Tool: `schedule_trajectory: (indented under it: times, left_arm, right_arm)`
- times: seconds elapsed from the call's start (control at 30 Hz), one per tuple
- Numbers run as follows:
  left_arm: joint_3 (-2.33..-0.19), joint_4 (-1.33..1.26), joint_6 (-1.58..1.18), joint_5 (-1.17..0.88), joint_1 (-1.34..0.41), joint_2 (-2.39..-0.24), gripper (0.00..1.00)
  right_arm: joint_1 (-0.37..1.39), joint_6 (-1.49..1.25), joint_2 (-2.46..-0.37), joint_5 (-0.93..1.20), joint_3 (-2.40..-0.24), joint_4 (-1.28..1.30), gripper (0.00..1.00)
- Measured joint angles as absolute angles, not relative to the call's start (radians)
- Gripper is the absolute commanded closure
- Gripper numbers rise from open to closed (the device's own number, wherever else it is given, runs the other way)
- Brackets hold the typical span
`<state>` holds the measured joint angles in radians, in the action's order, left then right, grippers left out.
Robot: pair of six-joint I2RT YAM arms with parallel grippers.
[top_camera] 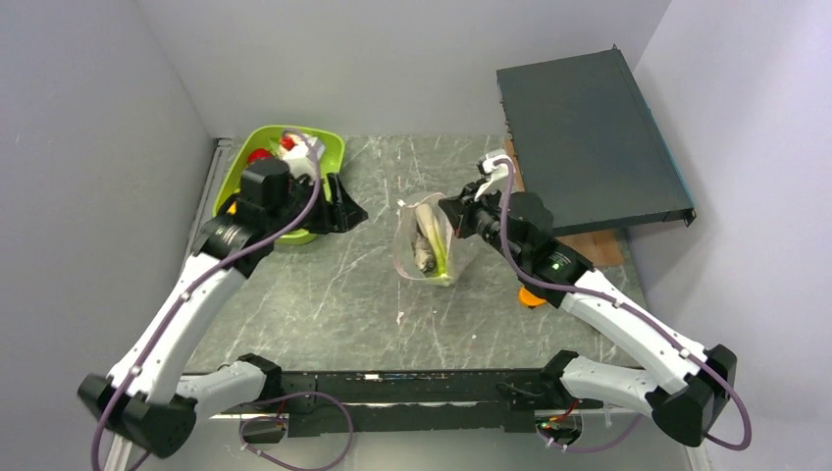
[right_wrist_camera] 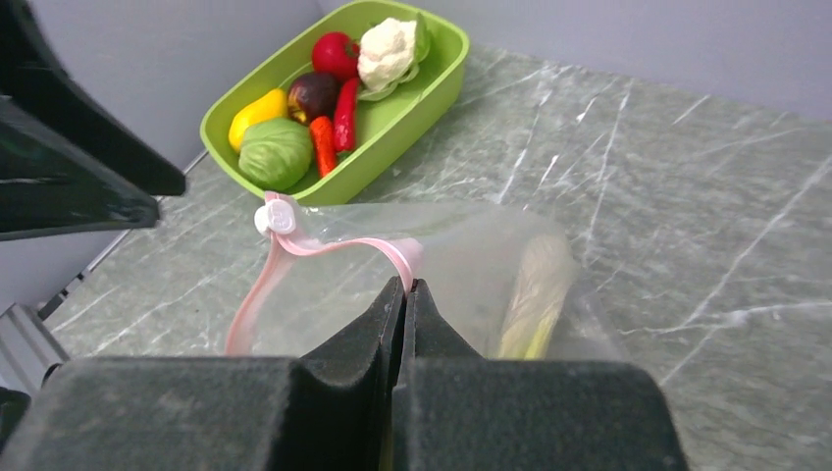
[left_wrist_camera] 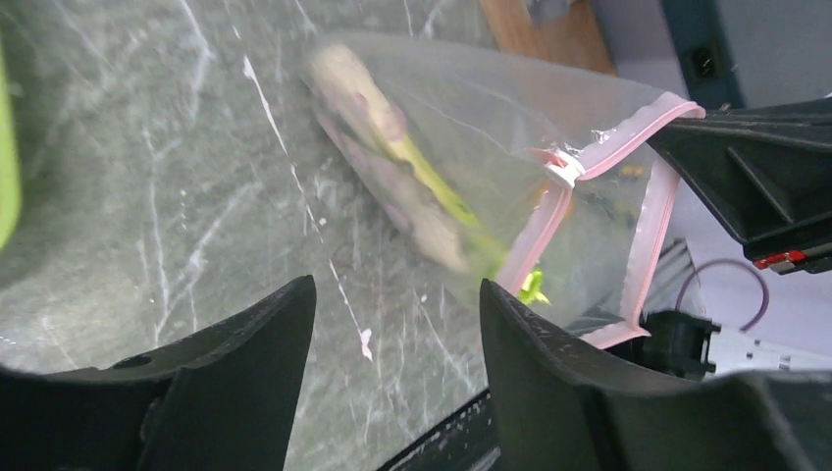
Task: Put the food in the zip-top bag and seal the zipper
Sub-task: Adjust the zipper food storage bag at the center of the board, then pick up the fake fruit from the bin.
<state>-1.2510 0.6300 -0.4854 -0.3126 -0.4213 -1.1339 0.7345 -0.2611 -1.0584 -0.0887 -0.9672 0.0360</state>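
My right gripper (right_wrist_camera: 404, 287) is clenched on the zipper (right_wrist_camera: 294, 250), holding the bag (top_camera: 432, 250) mouth up mid-table, 2 items (right_wrist_camera: 538, 289) inside. My left gripper (left_wrist_camera: 392, 294) is released, empty. Next: grab food (right_wrist_camera: 277, 152) from tray (right_wrist_camera: 392, 132), approach mouth straight.

Lime-green tray (top_camera: 330, 149) back left; dark flat case (top_camera: 589, 137) back right, seemingly resting on wood (top_camera: 595, 246).

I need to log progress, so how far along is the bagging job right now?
Done: a pale green stalk and a greyish item lie inside the zip-top bag. In hand: the right fingers are shut on the pink zipper, holding the mouth up, while the left fingers stand open and empty near the lime-green tray. Left: the cabbage, yellow pepper, tomato, cauliflower and red chili in the tray need bagging, then the zipper needs sealing.
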Motion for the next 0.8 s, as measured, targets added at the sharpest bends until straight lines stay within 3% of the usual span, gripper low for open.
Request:
schedule_trajectory:
  times: [0.2, 0.53, 0.8]
  left_arm:
    - [-1.211, 0.578, -0.479, -0.158, -0.403, -0.948, 0.23]
    - [-1.132, 0.587, -0.490, 0.088, -0.349, -0.960, 0.18]
    - [-1.018, 0.565, -0.531, 0.078, -0.086, -1.066, 0.17]
  right_arm:
    - [0.735, -0.235, -1.002, -0.123, -0.967, 0.054, 1.00]
    - [0.736, -0.266, -1.150, -0.031, -0.942, -0.017, 1.00]
    - [0.735, -0.275, -1.203, 0.028, -0.937, -0.044, 1.00]
